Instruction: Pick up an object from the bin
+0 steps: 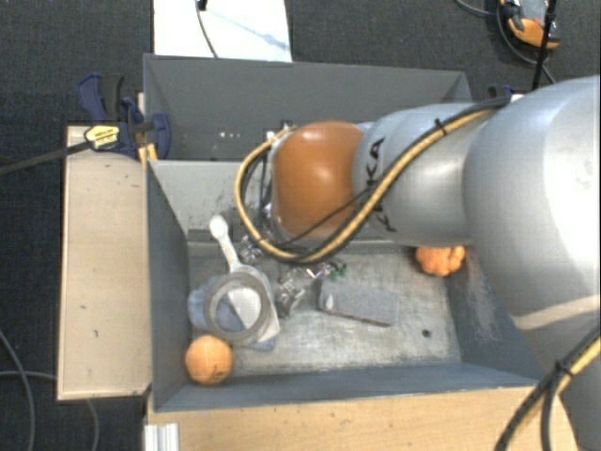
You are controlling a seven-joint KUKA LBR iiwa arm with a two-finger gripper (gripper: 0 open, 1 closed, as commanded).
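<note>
Furthest left of the jaws and lower in the view, an orange ball (208,360) is lying in the near corner of the bin (174,280), well apart from them. You are looking at something round and smooth that is likely to roll away under a pinch. Just left of the jaws a translucent grey cup (237,306) is sitting mouth up, its right rim close against the gripper's metalwork, though you cannot tell whether they are touching. A white plastic handle (223,241) is slanting up and left from the cup's rim; whether it is part of the cup or a separate spoon, you cannot tell. The gripper (286,289) is hanging low over the bin floor beneath the orange wrist cover (315,177), which is hiding much of it, so you cannot tell whether the jaws are apart or together, and nothing is showing between them. With the cup lying nearest, you are probably dealing with it as the pick. It is looking light, thin-walled and rather slick, likely to flex or skid, so putting one jaw inside and one outside the right rim seems the safest hold. Just right of the jaws a flat grey pad (362,303) is lying on the floor, probably soft and too flat to grip easily. Further right, an orange lump (439,259) is peeking out from under the arm
</note>
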